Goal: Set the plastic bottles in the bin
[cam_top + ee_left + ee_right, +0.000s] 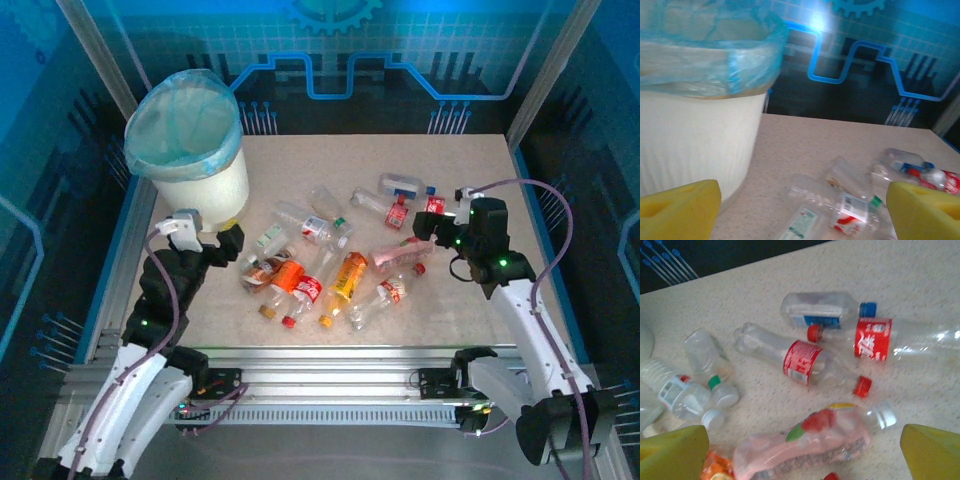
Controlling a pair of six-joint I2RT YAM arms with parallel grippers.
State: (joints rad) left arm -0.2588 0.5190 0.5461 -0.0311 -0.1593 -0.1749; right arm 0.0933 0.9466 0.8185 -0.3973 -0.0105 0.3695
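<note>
The bin (pixel 205 190) stands at the far left corner of the table (pixel 490 170), its blue bag folded over the rim. None of the bottles (pixel 330 255) is visibly inside it. They lie scattered on the table to the right of the bin, from just beside its base out toward the middle and right.

The left gripper (pixel 232 248) is raised high, just right of the bin's base and nearer the robot than the bin. Its yellow fingers (pixel 680 210) are spread wide with nothing gripped. In the left wrist view the bin's white wall (pixel 695 145) rises close on the left. A few clear crushed bottles (pixel 850 200) lie just ahead of the open jaws, not touching them.

The right gripper (pixel 428 228) is well right of the bin, at the far-right edge of the scatter, pointing back toward the bin. It is released too, jaws wide apart and holding nothing. The right wrist view shows a pink bottle with a white cap (pixel 805 445) lying on its side between the two fingers (pixel 932 452), though below them on the table. Beyond it lie a clear bottle with a red label (pixel 801 363) and a blue-capped bottle (pixel 822 310).
</note>
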